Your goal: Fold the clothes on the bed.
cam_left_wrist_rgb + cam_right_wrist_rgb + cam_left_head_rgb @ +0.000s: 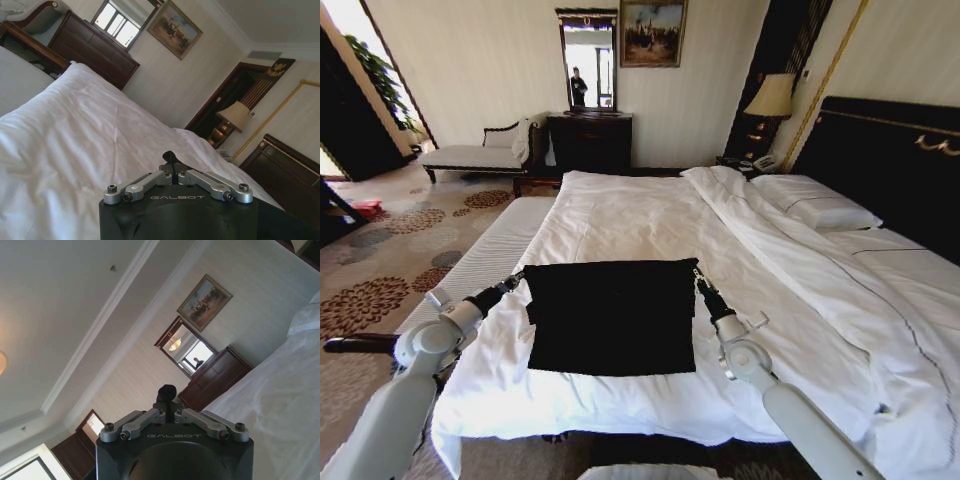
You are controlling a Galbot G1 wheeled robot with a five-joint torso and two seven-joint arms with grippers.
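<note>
Both grippers are clamped on the black T-shirt (611, 315), one per top corner. Left gripper (519, 277) pinches the top-left corner, right gripper (698, 275) the top-right one; fingers closed tight in both wrist views (169, 159) (166, 392). Shirt hangs spread between the grippers over the white duvet (650, 215), near the foot edge of the bed (880, 160), toward its left side.

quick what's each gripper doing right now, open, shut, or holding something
Left gripper: shut on the black T-shirt at its upper left corner.
Right gripper: shut on the T-shirt's upper right corner.
</note>
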